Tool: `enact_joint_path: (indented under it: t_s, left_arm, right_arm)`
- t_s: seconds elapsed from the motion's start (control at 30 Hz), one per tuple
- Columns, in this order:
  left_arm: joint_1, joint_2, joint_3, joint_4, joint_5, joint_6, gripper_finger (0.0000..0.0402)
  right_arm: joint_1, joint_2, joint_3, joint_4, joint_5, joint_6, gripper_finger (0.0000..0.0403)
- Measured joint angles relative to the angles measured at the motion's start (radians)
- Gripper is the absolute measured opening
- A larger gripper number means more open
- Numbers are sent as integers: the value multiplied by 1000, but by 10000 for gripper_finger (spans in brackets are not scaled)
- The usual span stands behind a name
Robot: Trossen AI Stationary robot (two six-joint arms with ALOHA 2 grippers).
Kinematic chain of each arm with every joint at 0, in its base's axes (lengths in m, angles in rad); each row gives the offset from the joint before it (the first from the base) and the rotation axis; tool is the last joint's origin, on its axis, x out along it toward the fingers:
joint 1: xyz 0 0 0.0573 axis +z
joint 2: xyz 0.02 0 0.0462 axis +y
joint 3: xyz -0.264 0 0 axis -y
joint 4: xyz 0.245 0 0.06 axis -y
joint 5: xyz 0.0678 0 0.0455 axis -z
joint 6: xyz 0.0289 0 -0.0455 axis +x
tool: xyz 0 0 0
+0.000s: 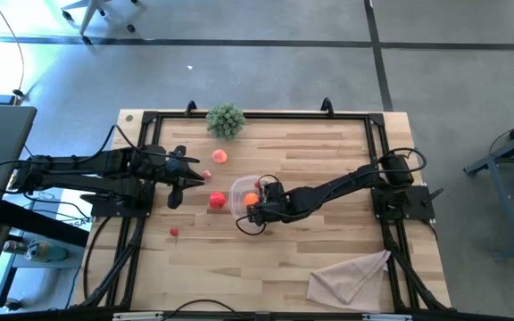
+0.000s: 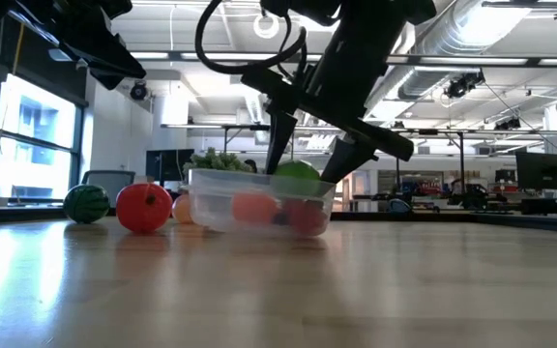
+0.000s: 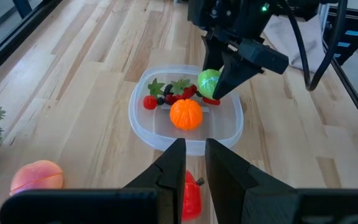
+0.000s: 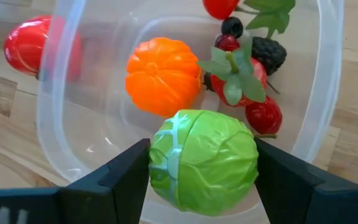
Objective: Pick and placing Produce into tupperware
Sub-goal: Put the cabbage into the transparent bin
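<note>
From above, the tupperware (image 1: 242, 193) lies near the middle of the table (image 1: 328, 241), and an orange fruit (image 1: 251, 199) shows inside it. The right gripper (image 1: 259, 207) is at its edge. A red produce piece (image 1: 216, 201) lies just beside the container on its left, a peach-coloured one (image 1: 219, 157) is farther up, and a small red one (image 1: 174, 234) is lower left. The left gripper (image 1: 186, 181) hovers left of the container. A grey-green sprig (image 1: 226, 119) and a beige cloth (image 1: 351, 276) lie at the table's edges.

From table height, the container stands flat, its long side across the picture. The right gripper (image 2: 309, 159) comes down from above and holds a green cabbage (image 2: 297, 179) at the rim. A red tomato-like piece (image 2: 144, 207) and a dark green round one (image 2: 86, 204) stand on the wood at the left.

In the left wrist view, the left gripper (image 3: 193, 163) has its fingers close, with only a narrow gap. The tub contains the orange fruit, small red berries and green leaves.

In the right wrist view, the right gripper (image 4: 202, 167) pinches the cabbage between both fingers, over the container's inside. Beyond it lie the orange fruit, a strawberry with leaves (image 4: 238, 78) and dark berries.
</note>
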Motion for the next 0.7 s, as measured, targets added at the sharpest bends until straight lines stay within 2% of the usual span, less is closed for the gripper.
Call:
enact_joint_path:
  t_s: [0.7]
  left_arm:
    - [0, 0, 0, 0, 0, 0, 51]
  right_arm:
    - [0, 0, 0, 25, 8, -23, 237]
